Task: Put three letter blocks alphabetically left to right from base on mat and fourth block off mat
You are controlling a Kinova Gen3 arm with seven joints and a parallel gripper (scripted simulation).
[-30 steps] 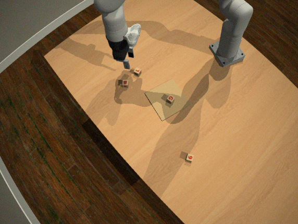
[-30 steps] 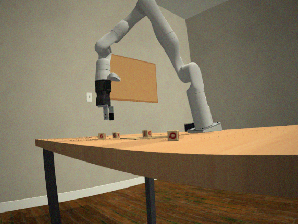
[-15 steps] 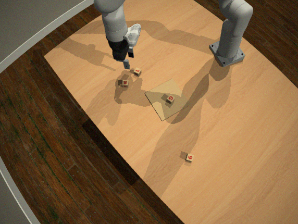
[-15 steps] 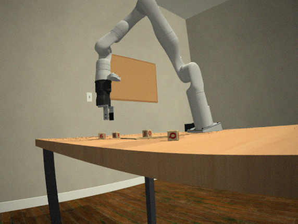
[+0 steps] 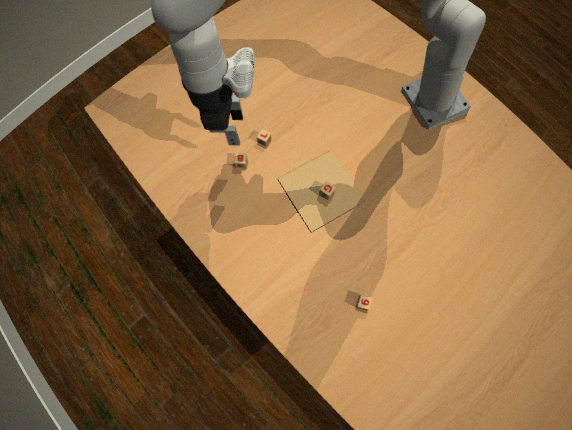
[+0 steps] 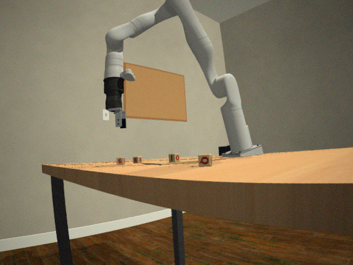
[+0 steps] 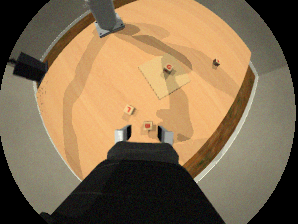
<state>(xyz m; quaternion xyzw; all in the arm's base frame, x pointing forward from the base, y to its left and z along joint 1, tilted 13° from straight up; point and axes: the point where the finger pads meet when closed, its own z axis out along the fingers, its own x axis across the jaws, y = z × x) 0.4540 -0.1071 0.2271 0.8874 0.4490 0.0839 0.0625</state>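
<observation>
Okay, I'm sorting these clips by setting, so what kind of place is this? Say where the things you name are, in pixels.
Probably a robot workroom: an arm (image 6: 202,40) bolted to a wooden table (image 6: 278,172), a board (image 6: 155,92) on the wall.
</observation>
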